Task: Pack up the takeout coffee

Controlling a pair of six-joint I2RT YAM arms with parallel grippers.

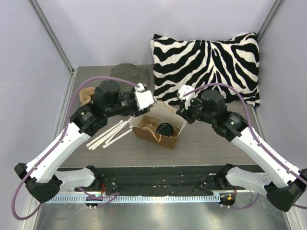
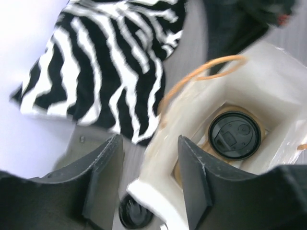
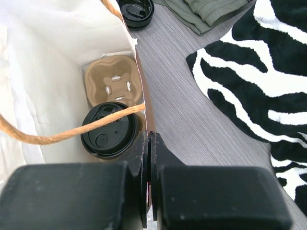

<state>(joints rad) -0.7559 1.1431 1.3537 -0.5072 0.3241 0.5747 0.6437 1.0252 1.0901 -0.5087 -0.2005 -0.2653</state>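
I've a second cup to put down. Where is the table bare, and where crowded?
Bare: the table strip in front of the paper bag, toward the near edge, and the lane between bag and zebra pillow, under the right arm. Crowded: left of the bag, with stir sticks; behind it, a loose black lid and olive cloth.

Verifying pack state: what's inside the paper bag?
In the bag, a pulp carrier lies at the bottom, one hole empty. A black lid covers the other hole; whatever is beneath it is hidden.
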